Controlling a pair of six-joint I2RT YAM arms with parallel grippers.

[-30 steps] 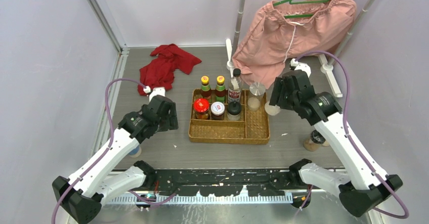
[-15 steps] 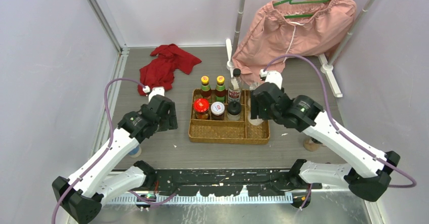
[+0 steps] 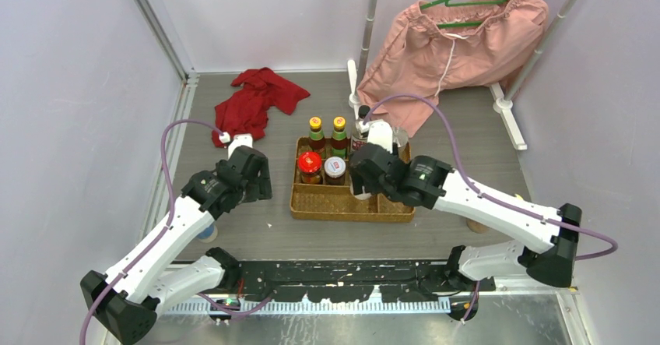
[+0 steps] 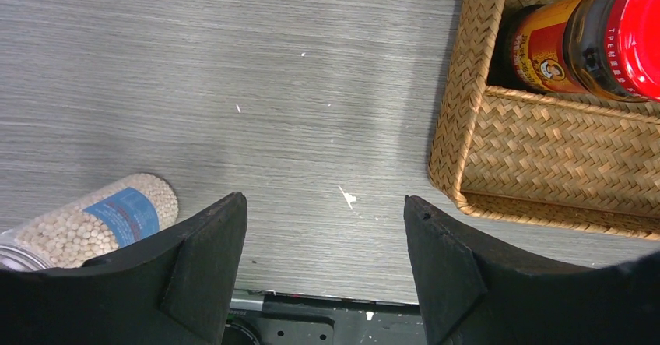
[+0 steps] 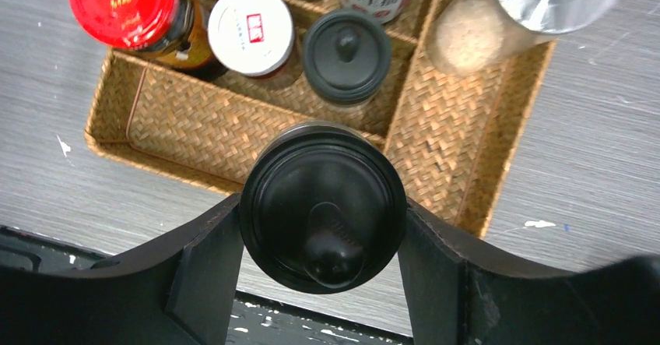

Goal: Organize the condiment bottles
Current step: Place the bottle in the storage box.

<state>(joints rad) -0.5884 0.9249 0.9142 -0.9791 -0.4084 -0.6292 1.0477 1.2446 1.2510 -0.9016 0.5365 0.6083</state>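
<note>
My right gripper (image 5: 321, 206) is shut on a black-lidded shaker (image 5: 315, 170), held above the front rim of the wicker tray (image 5: 194, 127). In the tray stand a red-lidded jar (image 5: 123, 6), a white-lidded jar (image 5: 251, 29), a black-lidded jar (image 5: 346, 55) and a silver-lidded shaker (image 5: 475, 37). From above, two yellow-capped sauces (image 3: 315, 131) (image 3: 339, 131) and a tall black-capped bottle (image 3: 363, 114) fill the tray's back row, and the right gripper (image 3: 364, 177) hides the middle. My left gripper (image 4: 323, 201) is open over bare table left of the tray (image 4: 447, 127). A bottle of pale beads (image 4: 93, 220) stands beside its left finger.
A brown bottle (image 3: 475, 225) stands on the table right of the tray, partly behind the right arm. At the back lie a red cloth (image 3: 257, 100) and a white stand (image 3: 354, 88), with pink shorts (image 3: 455, 41) hanging on a green hanger.
The right arm has swung left from beside the tray's right end to over its middle. The left arm has stayed still.
</note>
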